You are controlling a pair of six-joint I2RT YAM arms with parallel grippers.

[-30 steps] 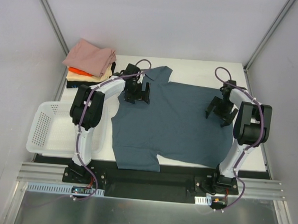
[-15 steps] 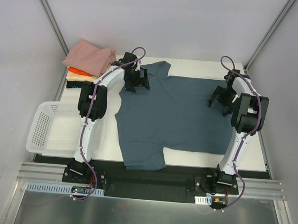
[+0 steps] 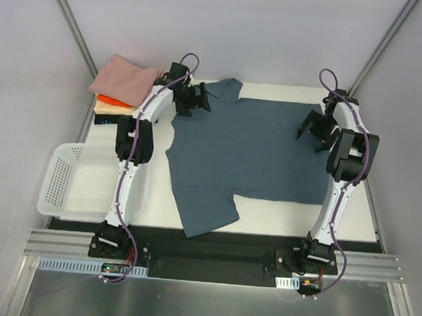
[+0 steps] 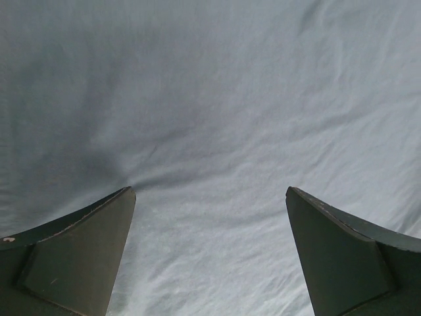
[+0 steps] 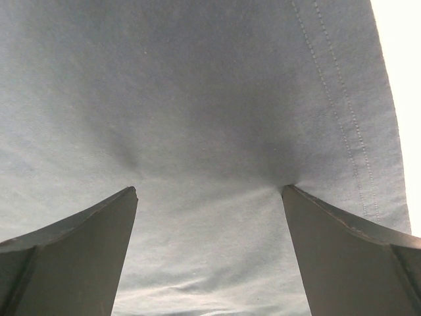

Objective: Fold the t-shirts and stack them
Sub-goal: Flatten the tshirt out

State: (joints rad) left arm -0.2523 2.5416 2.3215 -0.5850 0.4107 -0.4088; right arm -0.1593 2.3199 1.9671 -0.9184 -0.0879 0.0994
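A slate-blue t-shirt (image 3: 246, 156) lies spread flat on the white table, one sleeve toward the near edge and one at the far edge. My left gripper (image 3: 194, 104) is open, its fingertips pressed down on the cloth near the far-left sleeve. In the left wrist view, blue cloth (image 4: 210, 99) fills the frame between the spread fingers (image 4: 79, 250). My right gripper (image 3: 315, 134) is also open and presses on the shirt's right edge. The right wrist view shows the stitched hem (image 5: 348, 131) beside its fingers (image 5: 348, 257). A stack of folded t-shirts (image 3: 126, 83), pink on top with orange and cream beneath, sits at the far left.
A white lattice basket (image 3: 61, 185) stands at the left, near the left arm's base. White table (image 3: 278, 218) shows in front of the shirt and along its right side (image 5: 404, 79). Grey walls close in on both sides.
Both arms reached farther toward the back of the table, fingers pressed on the blue shirt. The shirt slid away from the near edge with them.
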